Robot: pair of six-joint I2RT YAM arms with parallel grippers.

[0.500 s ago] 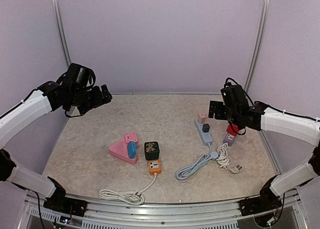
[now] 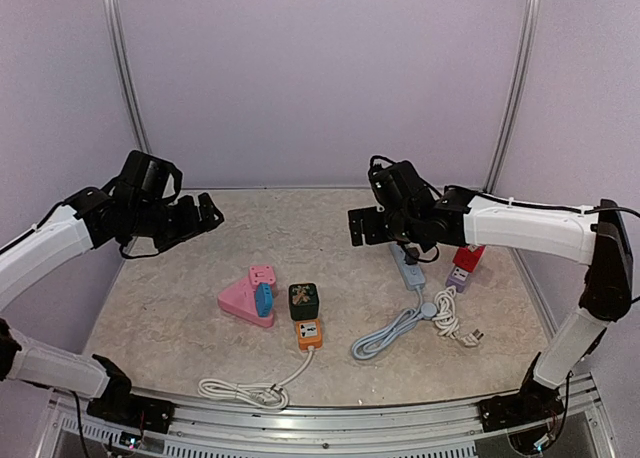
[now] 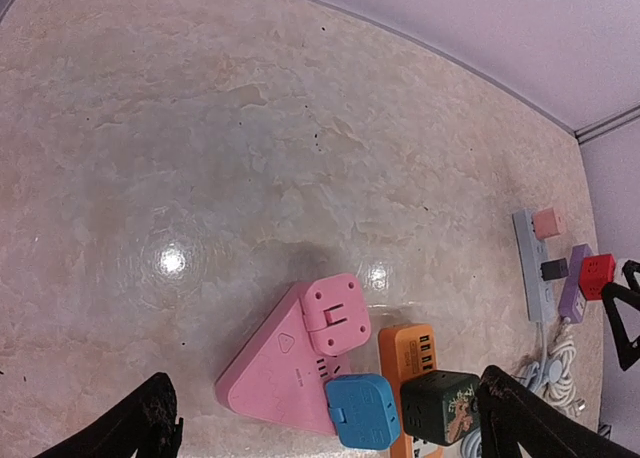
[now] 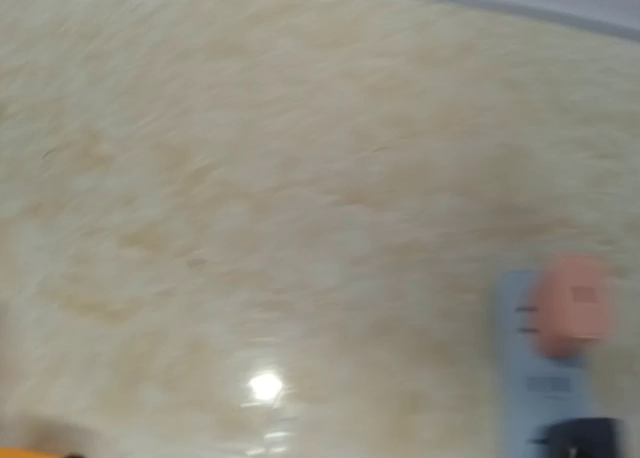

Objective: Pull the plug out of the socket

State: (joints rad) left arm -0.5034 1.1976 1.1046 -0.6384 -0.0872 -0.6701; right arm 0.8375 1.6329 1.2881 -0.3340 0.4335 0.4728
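The tabletop looks like polished beige stone, glossy with bright glints just beside the pink socket, which is smooth, matt plastic, as is the blue plug at its corner.
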